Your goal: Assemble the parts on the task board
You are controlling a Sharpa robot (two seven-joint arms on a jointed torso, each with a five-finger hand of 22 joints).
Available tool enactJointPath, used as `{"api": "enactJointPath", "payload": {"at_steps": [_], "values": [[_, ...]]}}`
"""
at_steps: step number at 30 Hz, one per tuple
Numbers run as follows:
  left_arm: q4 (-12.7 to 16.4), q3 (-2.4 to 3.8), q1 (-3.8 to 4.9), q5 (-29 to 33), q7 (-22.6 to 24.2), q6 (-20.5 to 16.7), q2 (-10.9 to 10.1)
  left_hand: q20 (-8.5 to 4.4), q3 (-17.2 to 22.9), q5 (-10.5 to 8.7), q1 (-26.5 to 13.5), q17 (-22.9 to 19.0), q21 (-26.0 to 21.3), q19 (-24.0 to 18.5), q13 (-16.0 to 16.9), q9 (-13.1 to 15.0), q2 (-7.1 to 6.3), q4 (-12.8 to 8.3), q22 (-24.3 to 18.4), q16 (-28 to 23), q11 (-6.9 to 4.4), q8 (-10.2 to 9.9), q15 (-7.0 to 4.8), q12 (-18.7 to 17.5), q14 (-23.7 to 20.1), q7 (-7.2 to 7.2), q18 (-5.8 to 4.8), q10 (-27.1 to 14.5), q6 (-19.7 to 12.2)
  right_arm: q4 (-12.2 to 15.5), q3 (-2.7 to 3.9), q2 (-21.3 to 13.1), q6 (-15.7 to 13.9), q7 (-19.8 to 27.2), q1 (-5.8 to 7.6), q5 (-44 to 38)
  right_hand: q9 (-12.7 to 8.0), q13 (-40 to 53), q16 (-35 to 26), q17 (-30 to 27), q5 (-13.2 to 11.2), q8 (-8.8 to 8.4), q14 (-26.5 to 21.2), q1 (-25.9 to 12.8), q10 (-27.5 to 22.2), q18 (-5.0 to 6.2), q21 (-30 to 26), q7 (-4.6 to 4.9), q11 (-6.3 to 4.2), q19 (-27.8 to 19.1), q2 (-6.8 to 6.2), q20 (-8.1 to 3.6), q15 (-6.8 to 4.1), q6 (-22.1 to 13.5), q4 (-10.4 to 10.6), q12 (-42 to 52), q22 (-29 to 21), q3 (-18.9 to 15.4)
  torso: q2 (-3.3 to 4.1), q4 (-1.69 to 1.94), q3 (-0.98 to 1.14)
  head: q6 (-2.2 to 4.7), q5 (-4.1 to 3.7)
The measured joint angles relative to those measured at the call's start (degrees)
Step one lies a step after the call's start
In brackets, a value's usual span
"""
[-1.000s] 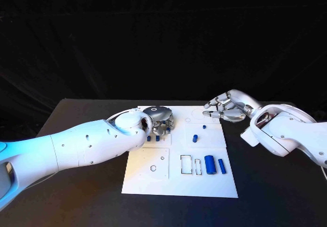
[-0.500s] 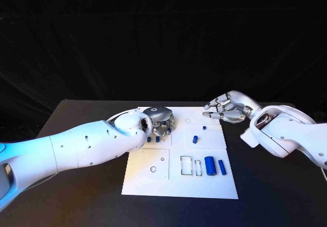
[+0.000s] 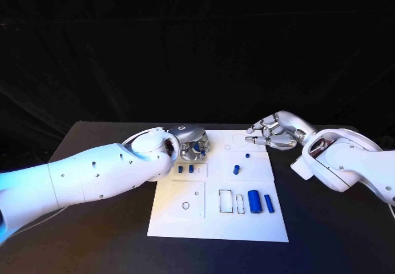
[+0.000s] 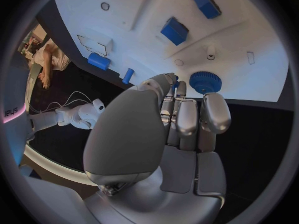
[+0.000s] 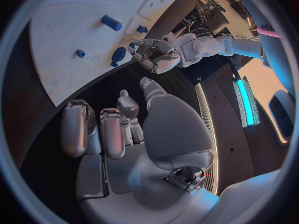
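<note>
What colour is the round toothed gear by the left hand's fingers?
Blue. The gear shows best in the left wrist view, just past the left hand, against the white task board.

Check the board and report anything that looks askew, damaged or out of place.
Nothing stands out. The task board lies flat on the table, with the blue parts on it: two small ones near the left hand, two cylinders toward the near right. A blue gear sits by the left hand's fingers. The right hand holds nothing.
</note>
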Motion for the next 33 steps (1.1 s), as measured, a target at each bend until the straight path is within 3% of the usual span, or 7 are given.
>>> {"api": "enactJointPath", "payload": {"at_steps": [15,33], "values": [[1.44,0.15,0.41,1.12,-0.37,0.81,-4.63,0.0,0.0,-0.05,-0.38,-0.25,0.24,0.0,0.02,-0.05,-0.38,-0.01,0.34,0.0,-0.01,0.0,0.0,-0.17,0.0,0.21,0.0,0.42,0.21,0.02,0.0,-0.16,-0.01,0.0,-0.01,0.0,-0.01,-0.01,0.0,0.04,0.0,0.0,0.0,0.0,0.0,0.0,0.0,0.0,0.0,0.0,0.0,0.0,0.0,0.0,0.0,0.0,0.05,0.0,0.02,0.02,-0.04,0.14,-0.25],[0.43,0.04,0.18,2.28,-0.59,2.36,-4.88,0.0,-0.02,-0.05,-0.68,-0.41,0.24,0.0,0.12,-0.09,-0.67,0.0,0.32,0.0,0.0,0.0,0.0,-0.2,0.0,0.21,0.0,0.4,0.21,-0.04,0.0,-0.1,-0.01,0.0,-0.03,0.0,-0.01,-0.02,0.0,0.03,0.0,0.0,0.0,0.0,0.0,0.0,0.0,0.0,0.0,0.0,0.0,0.0,0.0,0.0,0.0,0.0,0.03,0.0,0.06,-0.07,-0.04,0.05,0.02]]}}
